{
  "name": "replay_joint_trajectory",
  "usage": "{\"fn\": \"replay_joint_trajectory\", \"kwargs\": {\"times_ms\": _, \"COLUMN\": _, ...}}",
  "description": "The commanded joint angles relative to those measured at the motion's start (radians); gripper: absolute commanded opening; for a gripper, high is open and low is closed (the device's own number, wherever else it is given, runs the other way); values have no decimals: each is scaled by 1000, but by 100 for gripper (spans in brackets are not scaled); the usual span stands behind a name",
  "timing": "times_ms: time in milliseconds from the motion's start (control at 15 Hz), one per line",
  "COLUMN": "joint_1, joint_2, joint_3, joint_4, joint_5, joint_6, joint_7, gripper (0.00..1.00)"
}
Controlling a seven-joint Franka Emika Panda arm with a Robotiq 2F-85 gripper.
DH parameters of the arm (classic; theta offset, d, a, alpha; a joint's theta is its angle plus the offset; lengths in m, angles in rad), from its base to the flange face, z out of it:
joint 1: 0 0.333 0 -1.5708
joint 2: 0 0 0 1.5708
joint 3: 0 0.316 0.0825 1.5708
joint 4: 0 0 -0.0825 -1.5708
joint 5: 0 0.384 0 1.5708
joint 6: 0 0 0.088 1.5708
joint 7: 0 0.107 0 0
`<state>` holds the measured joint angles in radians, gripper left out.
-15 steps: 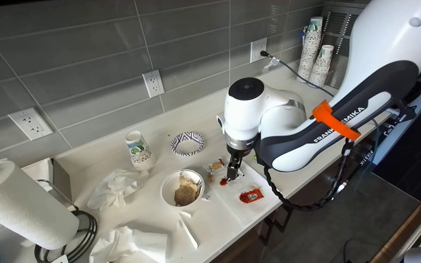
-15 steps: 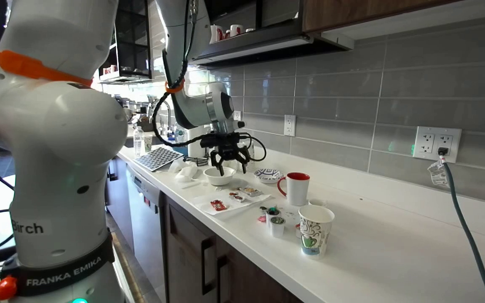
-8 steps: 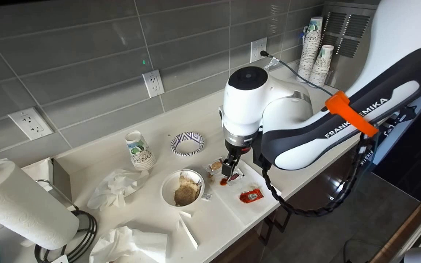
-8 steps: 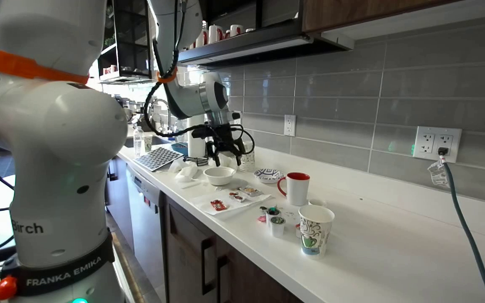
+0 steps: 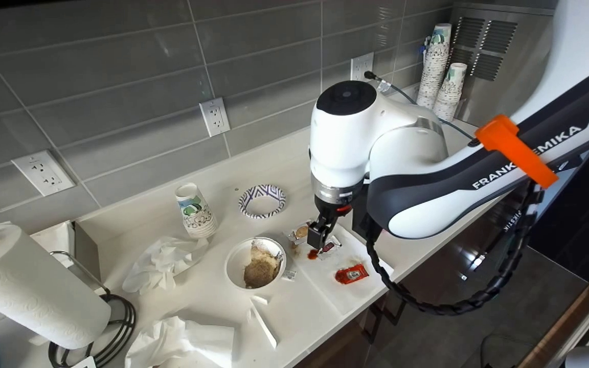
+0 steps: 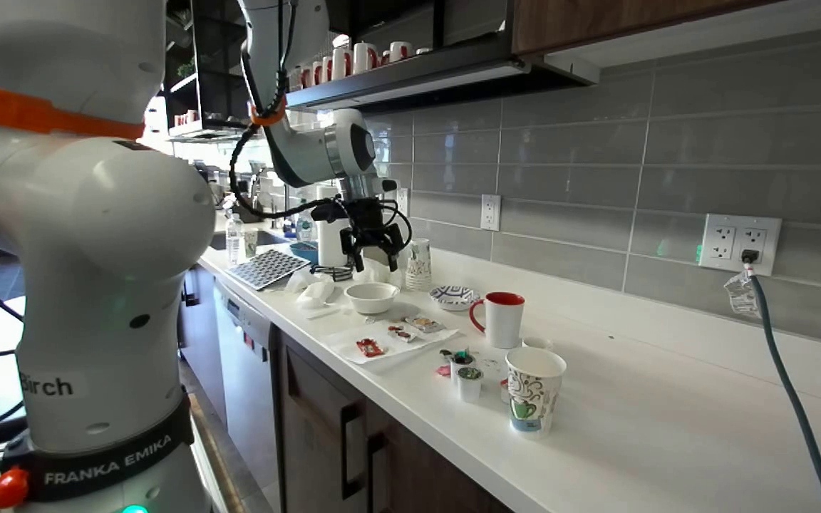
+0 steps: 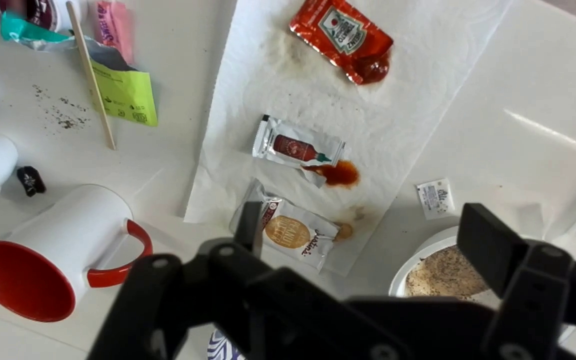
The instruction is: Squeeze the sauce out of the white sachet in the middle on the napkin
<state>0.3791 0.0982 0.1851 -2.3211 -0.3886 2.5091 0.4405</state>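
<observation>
The white sachet (image 7: 288, 134) has a red bottle print. It lies flat in the middle of the napkin with a torn end and a small red-orange sauce puddle. It also shows in the exterior views (image 5: 336, 246) (image 6: 401, 333). The white napkin (image 7: 418, 85) lies on the counter in both exterior views (image 5: 325, 276) (image 6: 346, 344). My gripper (image 7: 368, 232) is open and empty above the counter, with its fingers wide apart. In the wrist view the sachet lies beyond the fingertips, between their sides. The gripper also shows in both exterior views (image 5: 317, 237) (image 6: 376, 260).
A red ketchup packet (image 7: 343, 37) and a peanut butter packet (image 7: 293, 235) lie on the napkin beside the sachet. A white bowl (image 5: 229, 268) and a small paper packet (image 7: 436, 198) sit alongside. A red-handled mug (image 6: 507, 320), stacked cups (image 5: 195, 212) and a patterned bowl (image 5: 262, 202) stand nearby.
My open gripper has risen and drawn away from the camera in an exterior view. More of the sachet shows beside the gripper. The sachet, napkin and sauce have not visibly moved.
</observation>
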Motion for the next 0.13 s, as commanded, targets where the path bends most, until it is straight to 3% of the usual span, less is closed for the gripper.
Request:
{"fn": "replay_joint_trajectory", "kwargs": {"times_ms": 0, "joint_1": -21, "joint_2": 0, "joint_3": 20, "joint_4": 1, "joint_5": -1, "joint_6": -2, "joint_7": -1, "gripper": 100}}
{"fn": "replay_joint_trajectory", "kwargs": {"times_ms": 67, "joint_1": -23, "joint_2": 1, "joint_3": 19, "joint_4": 1, "joint_5": -1, "joint_6": -2, "joint_7": -1, "gripper": 100}}
